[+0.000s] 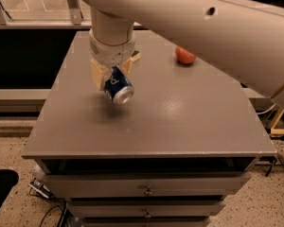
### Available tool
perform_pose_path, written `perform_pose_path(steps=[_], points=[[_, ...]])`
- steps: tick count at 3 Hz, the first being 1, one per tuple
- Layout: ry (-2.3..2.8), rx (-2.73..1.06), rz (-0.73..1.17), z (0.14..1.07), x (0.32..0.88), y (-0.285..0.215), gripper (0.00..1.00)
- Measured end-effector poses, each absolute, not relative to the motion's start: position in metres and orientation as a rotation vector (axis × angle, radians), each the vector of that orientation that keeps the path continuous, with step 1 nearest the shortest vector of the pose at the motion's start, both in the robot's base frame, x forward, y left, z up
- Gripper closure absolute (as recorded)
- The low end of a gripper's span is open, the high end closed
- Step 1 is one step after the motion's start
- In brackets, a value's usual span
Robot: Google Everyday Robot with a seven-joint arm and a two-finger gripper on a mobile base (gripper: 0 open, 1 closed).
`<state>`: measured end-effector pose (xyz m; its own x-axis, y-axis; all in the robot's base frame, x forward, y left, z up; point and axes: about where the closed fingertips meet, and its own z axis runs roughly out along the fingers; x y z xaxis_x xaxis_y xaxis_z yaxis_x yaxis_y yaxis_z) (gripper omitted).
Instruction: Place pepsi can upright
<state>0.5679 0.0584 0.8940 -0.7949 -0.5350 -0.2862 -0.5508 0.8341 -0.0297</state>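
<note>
The pepsi can (118,89) is dark blue with white lettering and a shiny silver end facing the camera. It is tilted, held clear above the grey table top (189,117), with a faint shadow below it. My gripper (111,74) is shut on the can from above, its tan fingers (97,74) on either side of the can's upper part. The white wrist and arm come down from the top of the view and hide the back of the table.
An orange-red fruit (185,55) lies at the back right of the table. A green-yellow object (135,56) peeks out behind the wrist. Drawers (146,186) run below the front edge. A glass partition stands beyond the table.
</note>
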Motion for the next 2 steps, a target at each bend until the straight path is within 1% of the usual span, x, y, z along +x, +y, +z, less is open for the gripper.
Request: perform_pose_path(steps=[1, 2], points=[[2.583, -0.819, 0.154, 0.917, 0.554, 0.040, 1.00], [2.475, -0.796, 0.241, 0.916, 0.539, 0.024, 1.00]])
